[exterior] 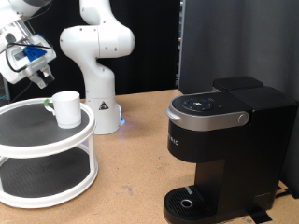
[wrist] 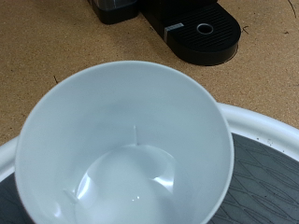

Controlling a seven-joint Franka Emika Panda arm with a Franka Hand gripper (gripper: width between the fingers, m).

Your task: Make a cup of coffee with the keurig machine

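Observation:
The cup (exterior: 67,108) is a plain white mug standing upright on the top tier of a white round shelf (exterior: 37,140) at the exterior view's left. My gripper (exterior: 35,73) hangs above it and slightly to the left, apart from the cup. In the wrist view the cup (wrist: 126,140) fills the frame from above and is empty; no fingers show there. The keurig machine (exterior: 224,140) is black with a silver band and stands at the exterior view's right, lid down, with nothing on its round drip tray (exterior: 190,201). The keurig machine (wrist: 182,23) also shows beyond the cup.
The shelf has two tiers with dark mesh mats and a white rim (wrist: 273,131). The arm's white base (exterior: 101,70) stands behind the shelf on the brown tabletop (exterior: 140,177). A black panel rises behind the machine.

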